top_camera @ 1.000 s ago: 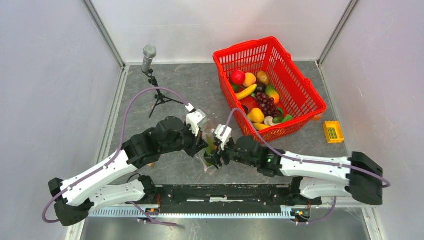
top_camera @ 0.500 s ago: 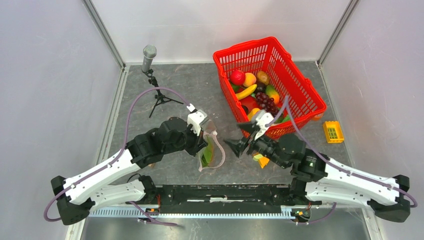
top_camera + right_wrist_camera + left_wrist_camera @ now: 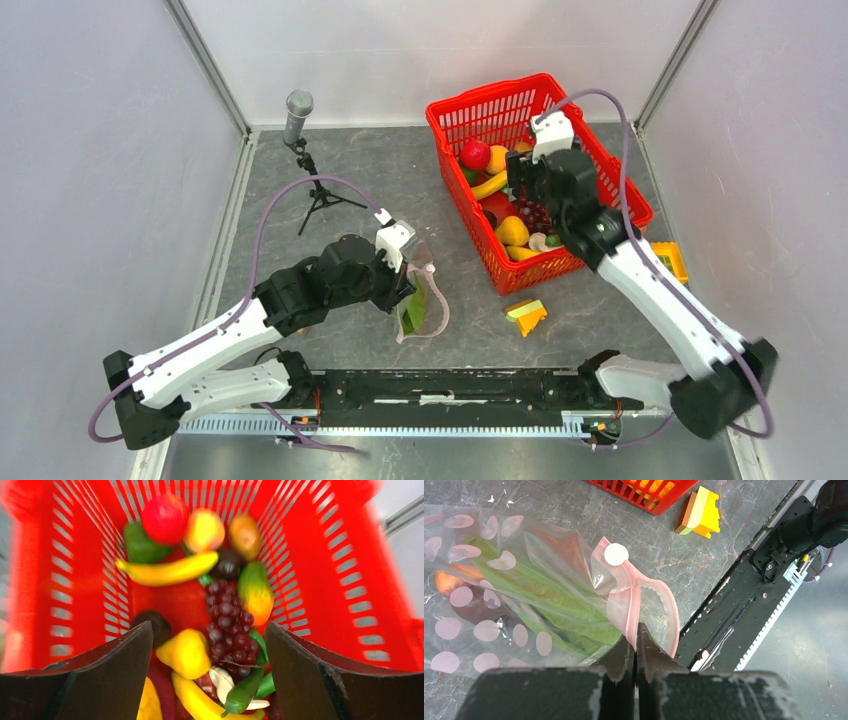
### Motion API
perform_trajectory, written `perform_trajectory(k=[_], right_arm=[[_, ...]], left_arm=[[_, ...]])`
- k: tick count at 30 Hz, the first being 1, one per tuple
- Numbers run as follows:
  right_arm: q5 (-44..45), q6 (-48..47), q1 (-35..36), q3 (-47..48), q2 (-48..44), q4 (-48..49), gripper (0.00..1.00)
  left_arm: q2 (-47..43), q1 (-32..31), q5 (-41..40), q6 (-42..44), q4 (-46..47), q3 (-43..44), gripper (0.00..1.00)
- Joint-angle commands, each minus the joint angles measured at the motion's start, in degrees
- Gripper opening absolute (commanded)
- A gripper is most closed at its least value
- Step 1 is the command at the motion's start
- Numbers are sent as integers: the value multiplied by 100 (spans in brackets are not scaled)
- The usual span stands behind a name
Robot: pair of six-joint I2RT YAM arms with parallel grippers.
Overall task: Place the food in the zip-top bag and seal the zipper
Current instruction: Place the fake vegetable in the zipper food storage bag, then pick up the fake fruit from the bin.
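Here, nearest you, the black base rail (image 3: 450, 385) ran along the table edge. Just beyond it, your L gripper (image 3: 635, 630) was clamped, jaws together, on the mouth edge of the zip-top bag (image 3: 524, 595), pinching the pink zipper (image 3: 664, 605), which curled open in a loop. The bag sat L of centre on the grey table (image 3: 350, 180) w/ a long green piece (image 3: 554, 600) and an orange-red piece (image 3: 454, 580) inside. To its R, a yellow-orange block (image 3: 527, 315) lay apart from the bag, near the red basket (image 3: 480, 100). Farther out, your R gripper (image 3: 207, 625) hung over the basket, fingers spread wide, holding nothing. Beneath it lay food: purple grapes (image 3: 227, 625), a banana (image 3: 167, 570), a red apple (image 3: 165, 517). Far L stood a mic (image 3: 298, 105) on a tripod.
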Motion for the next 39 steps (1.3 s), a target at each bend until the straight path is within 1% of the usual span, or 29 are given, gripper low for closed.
perform_trajectory(k=[1,3,5,10,13,16,17,20,21,22,25,26,27,31,32,34,39], right_arm=[[-1821,-56,-913,186,994,-580,87],[-2191,-160,-1194,116,1371,-469,89],[-2215,-173,-1361,302,1768,-688,90],[-2329,-437,-1498,366,2407,-612,95],[-2217,-363,-1539,526,2856,-746,95],[-1857,-283,-1555,310,3065,-274,95],[-1771,-95,-1569,318,3185,-228,94],[-1767,-34,-1579,381,3428,-306,90],[-1749,12,-1579,318,3443,-236,85],[-1810,33,-1587,282,3436,-209,71],[-2152,37,-1584,36,3130,144,46],[-2184,54,-1576,-38,2966,268,44],[-2179,65,-1587,-73,2835,349,38],[-2187,25,-1583,29,2418,338,18],[-2222,18,-1584,44,2338,337,10],[-2259,33,-1585,12,2122,377,5],[-2258,56,-1581,-82,1496,438,2]], left_arm=[[-9,-11,139,-160,318,4,2],[-9,-15,185,-160,316,7,2],[-16,-10,218,-127,305,6,2],[-35,-15,195,-108,278,-4,2],[-52,-15,212,-95,275,-12,2],[-96,-15,194,-107,263,-37,2],[-118,-13,190,-108,264,-56,2],[-179,-11,138,-99,200,-74,2],[-199,-15,114,-98,186,-81,2],[-215,-15,90,-99,184,-92,2],[-246,-15,50,-99,177,-108,2],[-246,-15,47,-97,179,-105,2],[-239,-12,54,-99,175,-102,2],[-216,-15,71,-117,192,-97,2],[-218,-10,72,-125,199,-109,2],[-211,-12,80,-134,212,-110,2],[-261,-15,46,-152,222,-160,2]])
